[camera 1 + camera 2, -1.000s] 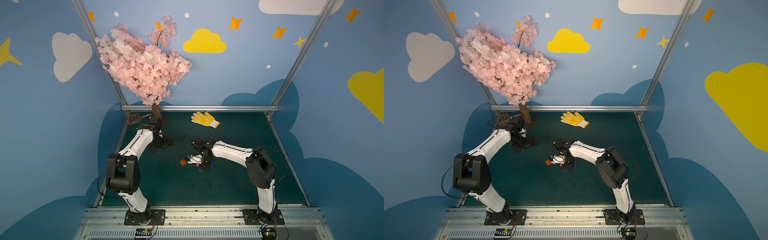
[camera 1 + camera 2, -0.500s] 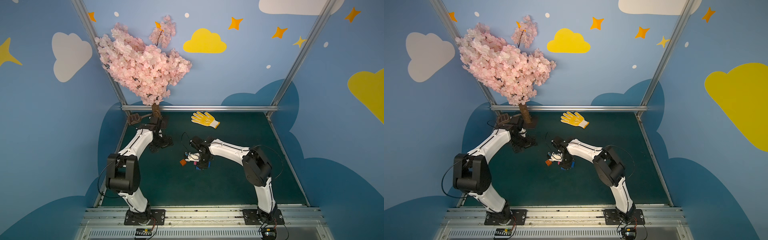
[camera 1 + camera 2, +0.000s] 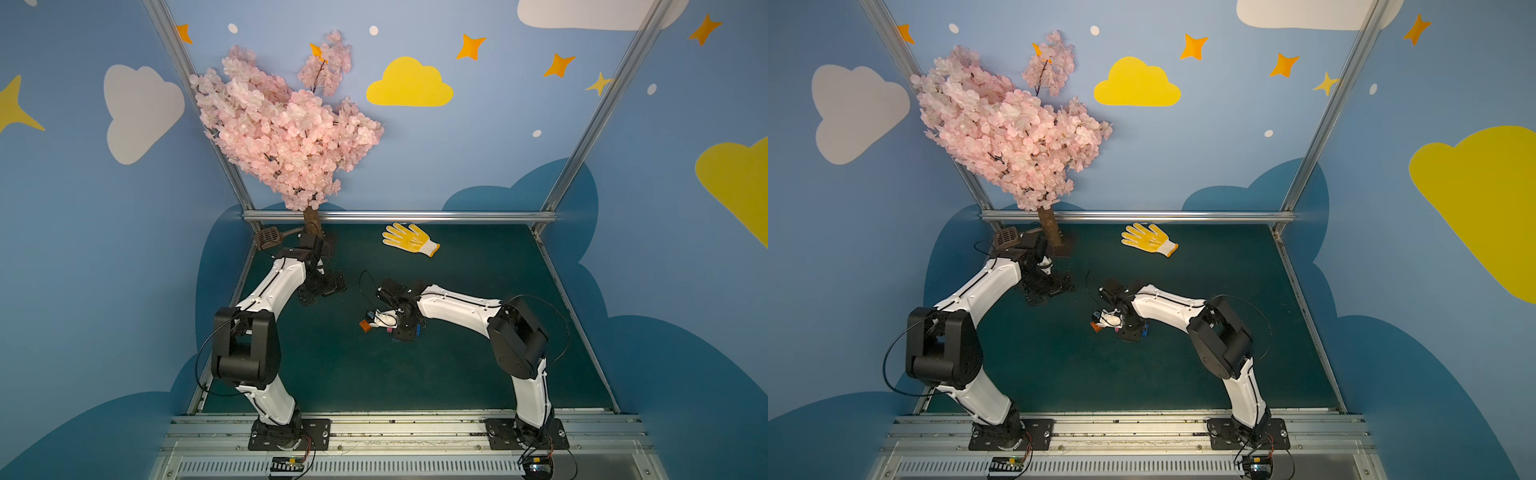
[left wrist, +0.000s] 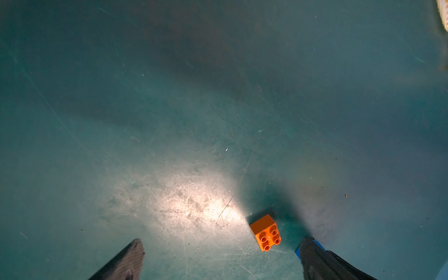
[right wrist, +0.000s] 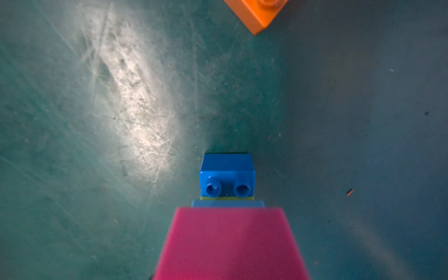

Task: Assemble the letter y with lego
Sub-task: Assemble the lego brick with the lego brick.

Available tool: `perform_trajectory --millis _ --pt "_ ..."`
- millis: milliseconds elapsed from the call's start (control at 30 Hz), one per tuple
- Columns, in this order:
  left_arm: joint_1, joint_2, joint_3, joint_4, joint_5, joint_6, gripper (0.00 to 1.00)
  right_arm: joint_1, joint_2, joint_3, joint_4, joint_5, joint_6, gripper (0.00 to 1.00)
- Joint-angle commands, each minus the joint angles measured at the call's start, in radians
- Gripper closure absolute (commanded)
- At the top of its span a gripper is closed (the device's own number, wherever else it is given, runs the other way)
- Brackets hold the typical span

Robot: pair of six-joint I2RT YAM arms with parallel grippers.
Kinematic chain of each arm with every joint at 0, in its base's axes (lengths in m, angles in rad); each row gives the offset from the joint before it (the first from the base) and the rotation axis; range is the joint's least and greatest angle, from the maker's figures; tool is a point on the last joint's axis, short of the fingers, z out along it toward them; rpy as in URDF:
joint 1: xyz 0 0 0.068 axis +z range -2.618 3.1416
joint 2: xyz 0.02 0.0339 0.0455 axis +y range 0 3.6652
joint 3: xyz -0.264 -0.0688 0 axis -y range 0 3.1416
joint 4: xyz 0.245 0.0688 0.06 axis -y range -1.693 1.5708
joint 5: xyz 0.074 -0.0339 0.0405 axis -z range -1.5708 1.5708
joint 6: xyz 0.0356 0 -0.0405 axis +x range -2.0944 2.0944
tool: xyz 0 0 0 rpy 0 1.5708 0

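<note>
My right gripper is low over the middle of the green mat, shut on a stack of joined lego. In the right wrist view the pink brick fills the near part and hides the fingers. Beyond it show a light blue bar, a sliver of lime green and a dark blue brick, studs facing the camera. An orange brick lies loose on the mat just left of the stack, apart from it. My left gripper stands open and empty at the back left. Its wrist view shows the orange brick ahead.
A yellow glove lies at the back of the mat. A pink blossom tree stands in the back left corner, close behind the left gripper, with a brown scoop beside it. A metal rail borders the back.
The right arm has shifted only slightly, still holding the stack beside the orange brick. The orange brick and the left arm have not moved.
</note>
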Motion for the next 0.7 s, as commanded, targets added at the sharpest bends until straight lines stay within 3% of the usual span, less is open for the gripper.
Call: perform_trajectory --millis 0,300,433,667 --pt "0.006 -0.014 -0.008 -0.006 0.008 0.000 0.00 0.005 0.089 -0.045 0.019 0.023 0.010 1.00" --pt "0.006 -0.013 -0.009 -0.006 0.010 0.001 0.00 -0.006 0.085 0.000 -0.015 0.002 0.019 1.00" --pt "0.007 -0.013 -0.009 -0.006 0.009 0.000 0.00 -0.008 0.070 0.020 -0.032 0.001 0.014 0.78" --pt "0.008 -0.013 -0.009 -0.009 0.005 0.001 0.00 -0.015 0.081 0.073 -0.072 0.007 0.002 0.71"
